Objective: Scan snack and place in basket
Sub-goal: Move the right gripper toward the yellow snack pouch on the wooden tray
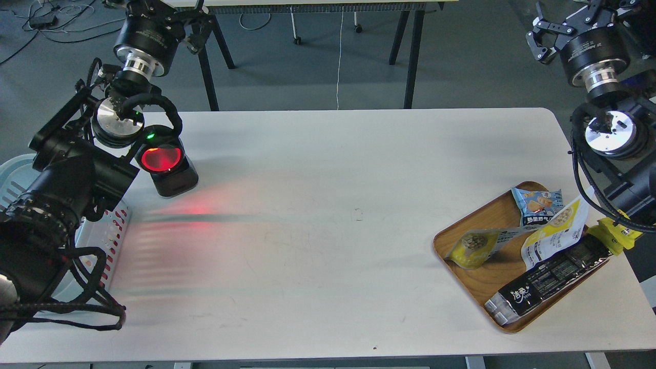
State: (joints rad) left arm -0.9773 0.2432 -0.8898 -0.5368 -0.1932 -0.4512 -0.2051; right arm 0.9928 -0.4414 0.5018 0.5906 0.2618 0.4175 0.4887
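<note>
The snack (pixel 474 247), a small pouch with a yellow bottom and a greyish-white top, lies on its side at the left of the brown wooden tray (pixel 491 279) on the table's right. The light blue basket (pixel 14 171) stands at the table's left edge, mostly hidden under my left arm; its slotted side (pixel 111 230) shows. My right gripper (pixel 540 38) hangs high above the table's far right corner, well away from the snack, its fingers spread with nothing between them. My left gripper (pixel 197 28) is at the top left, dark and partly cut off by the frame's edge.
A black scanner (pixel 166 163) with a glowing red window stands by my left arm, casting red light on the white table (pixel 333 205). The tray also holds a larger yellow-and-white pouch (pixel 556 230), a small blue packet (pixel 535 205) and a long black pack (pixel 548 279).
</note>
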